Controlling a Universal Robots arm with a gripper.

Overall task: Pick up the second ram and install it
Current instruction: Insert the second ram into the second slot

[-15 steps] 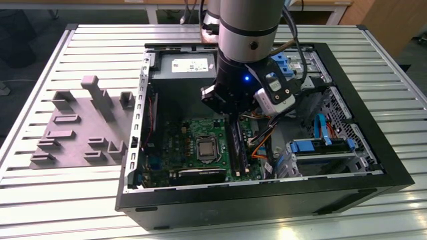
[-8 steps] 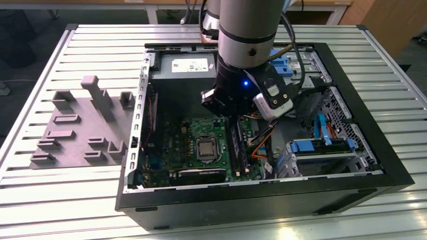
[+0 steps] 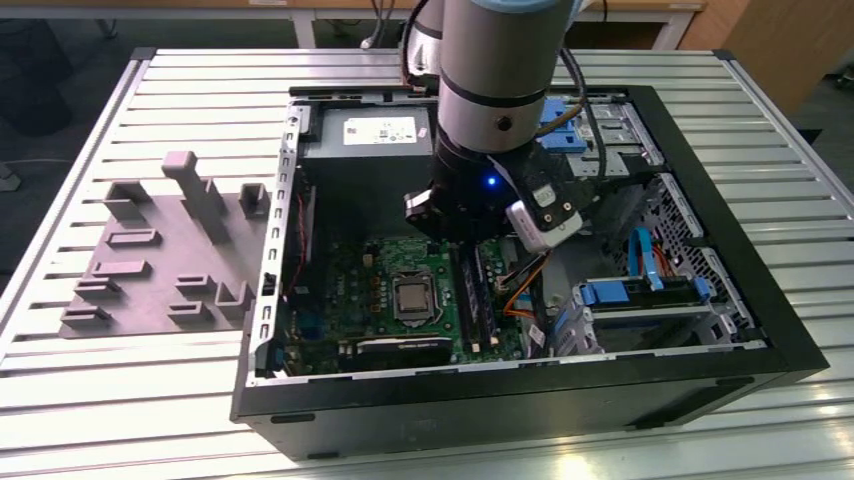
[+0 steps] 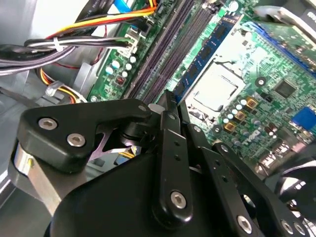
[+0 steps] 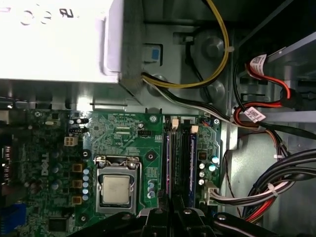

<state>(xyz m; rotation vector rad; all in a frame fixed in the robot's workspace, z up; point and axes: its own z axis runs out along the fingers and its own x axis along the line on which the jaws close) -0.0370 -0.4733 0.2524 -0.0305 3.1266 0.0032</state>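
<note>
Dark blue-green board, dark chips: found the second ram standing on edge in the slot beside the processor socket, in line with the black slot rails. Found the gripper low inside the open case, right at that stick. Saw the jaws drawn almost together; could not tell whether the board's edge was pinched between them. Judged the pose deliberate: wrist squared along the slot so any push went straight down into the motherboard. Noted the cable bundle lying off to one side, apart from the slots. Saw the grey holder blocks well apart, outside the case.
</note>
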